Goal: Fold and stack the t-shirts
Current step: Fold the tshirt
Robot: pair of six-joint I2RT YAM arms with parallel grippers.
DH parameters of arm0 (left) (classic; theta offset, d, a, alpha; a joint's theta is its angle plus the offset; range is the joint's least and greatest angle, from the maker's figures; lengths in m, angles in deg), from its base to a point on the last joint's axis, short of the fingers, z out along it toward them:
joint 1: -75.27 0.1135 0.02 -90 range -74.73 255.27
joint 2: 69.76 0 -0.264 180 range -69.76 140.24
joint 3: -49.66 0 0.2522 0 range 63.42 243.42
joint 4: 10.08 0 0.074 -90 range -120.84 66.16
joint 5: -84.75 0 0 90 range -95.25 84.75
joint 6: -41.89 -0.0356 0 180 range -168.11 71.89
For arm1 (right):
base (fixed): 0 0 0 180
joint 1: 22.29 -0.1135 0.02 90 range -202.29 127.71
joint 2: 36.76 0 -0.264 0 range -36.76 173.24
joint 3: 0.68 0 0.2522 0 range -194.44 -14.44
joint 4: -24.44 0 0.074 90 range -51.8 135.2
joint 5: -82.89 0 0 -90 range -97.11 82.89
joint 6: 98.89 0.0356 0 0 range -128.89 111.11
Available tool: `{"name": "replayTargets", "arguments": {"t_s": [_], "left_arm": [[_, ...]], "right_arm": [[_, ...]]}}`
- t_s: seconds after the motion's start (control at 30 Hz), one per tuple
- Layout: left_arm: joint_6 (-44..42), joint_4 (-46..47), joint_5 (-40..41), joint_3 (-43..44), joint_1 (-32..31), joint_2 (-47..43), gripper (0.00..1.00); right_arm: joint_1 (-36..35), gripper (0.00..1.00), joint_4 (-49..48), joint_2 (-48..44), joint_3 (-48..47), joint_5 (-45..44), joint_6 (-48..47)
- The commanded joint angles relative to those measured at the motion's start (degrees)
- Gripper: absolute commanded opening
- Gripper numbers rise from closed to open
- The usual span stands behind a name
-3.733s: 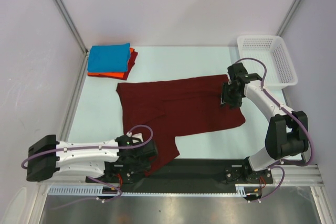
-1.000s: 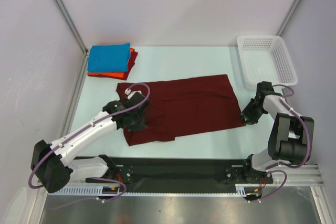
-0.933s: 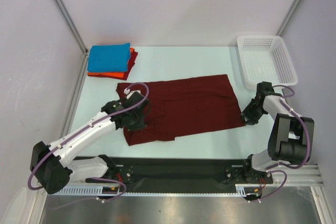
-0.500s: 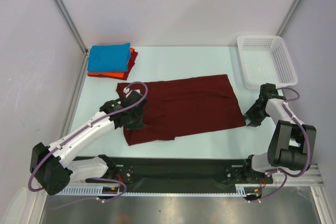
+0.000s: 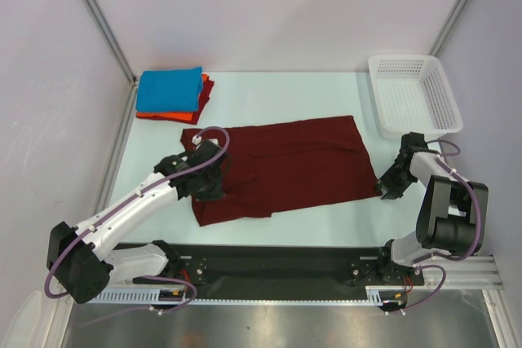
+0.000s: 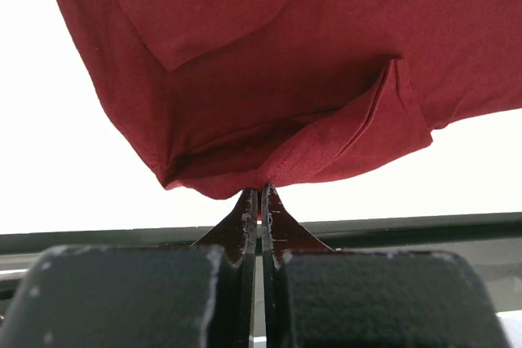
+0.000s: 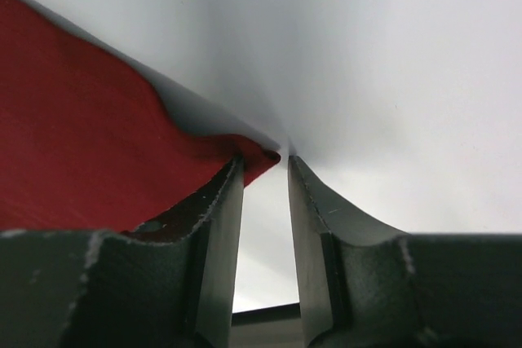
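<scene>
Left gripper (image 6: pixel 259 191) pinched shut on the folded left edge of the maroon shirt (image 5: pixel 298 160) (cloth bunched at the tips). Shirt lies spread on the table (image 5: pixel 277 95). Right gripper (image 7: pixel 265 160) narrowly open at its near right corner, not clamping it.

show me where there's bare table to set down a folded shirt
Free: the far strip between the blue t-shirt and white basket, beyond the maroon t-shirt. Crowded: that shirt's ends, where left gripper and right gripper sit.
</scene>
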Motion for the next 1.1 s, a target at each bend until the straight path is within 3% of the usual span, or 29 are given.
{"name": "replayTargets", "arguments": {"t_s": [0.0,0.2,0.23,0.27,0.57,1.07], "left_arm": [[-1.6,1.0,0.3,1.4,0.7,-0.8,0.01],[-0.9,0.4,0.6,1.2,1.0,-2.5,0.0],[-0.8,0.4,1.2,1.3,1.0,-2.8,0.0],[-0.4,0.1,1.4,1.3,1.1,-3.7,0.0],[-4.7,-1.6,5.4,7.7,1.2,-7.1,0.0],[-18.4,0.4,7.6,30.2,3.5,11.3,0.0]], "right_arm": [[0.1,0.33,-2.6,3.0,-1.1,-1.7,0.0],[-0.1,0.17,-1.9,5.0,-2.3,-3.6,-0.6],[-0.3,0.05,-1.9,4.8,-2.2,-3.3,-0.8],[-0.9,0.0,-1.1,4.6,-2.4,-3.3,-0.9],[-6.0,0.0,7.4,-0.1,-5.8,-3.6,-3.1],[-7.2,0.0,18.0,5.1,-25.0,-2.4,-8.0]]}}
